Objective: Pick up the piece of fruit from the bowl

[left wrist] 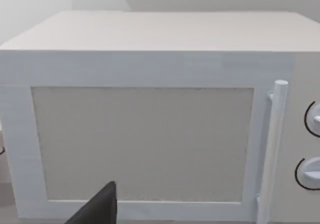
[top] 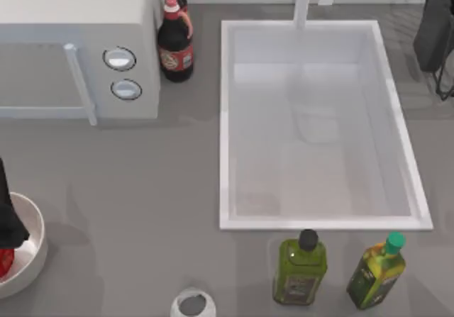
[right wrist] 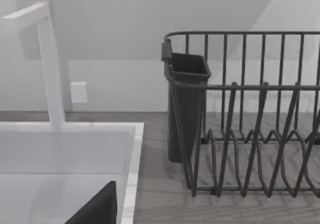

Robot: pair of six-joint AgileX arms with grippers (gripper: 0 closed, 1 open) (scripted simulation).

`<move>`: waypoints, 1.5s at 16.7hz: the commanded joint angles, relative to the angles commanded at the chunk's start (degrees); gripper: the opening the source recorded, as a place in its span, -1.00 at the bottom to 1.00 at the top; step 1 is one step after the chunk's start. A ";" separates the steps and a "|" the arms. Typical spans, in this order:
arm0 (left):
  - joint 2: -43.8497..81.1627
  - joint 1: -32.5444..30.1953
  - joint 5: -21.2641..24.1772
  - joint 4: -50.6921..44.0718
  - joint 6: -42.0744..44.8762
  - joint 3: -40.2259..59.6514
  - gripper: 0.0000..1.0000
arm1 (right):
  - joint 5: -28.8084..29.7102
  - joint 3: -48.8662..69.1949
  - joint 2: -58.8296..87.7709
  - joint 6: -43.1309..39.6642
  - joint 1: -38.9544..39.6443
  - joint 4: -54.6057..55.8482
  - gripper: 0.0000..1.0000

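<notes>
Fruit [top: 5, 262] in bowl [top: 35, 225], directly under left gripper [top: 8, 226], far nearer than right arm beyond sink [top: 225, 118]. Gripper state: cannot tell.

A white faucet [right wrist: 49, 63] is seen behind the sink [right wrist: 131, 159]; beside it, a dark wire dish rack [right wrist: 250, 114] — utensil cup [right wrist: 184, 103] attached — is shown.

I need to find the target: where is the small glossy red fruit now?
In the top view, the small glossy red fruit lies in the round white bowl at the table's left edge, beside the left gripper.
</notes>
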 joint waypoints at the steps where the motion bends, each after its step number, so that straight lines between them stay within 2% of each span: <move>1: 0.00 0.00 0.00 0.00 0.00 0.00 1.00 | 0.00 0.00 0.00 0.00 0.00 0.00 1.00; 9: 0.08 0.01 0.00 -0.07 0.01 0.07 1.00 | 0.00 0.00 0.00 0.00 0.00 0.00 1.00; 13: 6.26 0.53 0.00 -5.94 0.63 5.19 1.00 | 0.00 0.00 0.00 0.00 0.00 0.00 1.00; 17: 21.86 1.61 0.00 -18.73 1.91 15.80 1.00 | 0.00 0.00 0.00 0.00 0.00 0.00 1.00; 25: 62.22 4.15 0.01 -48.68 4.92 40.70 1.00 | 0.00 0.00 0.00 0.00 0.00 0.00 1.00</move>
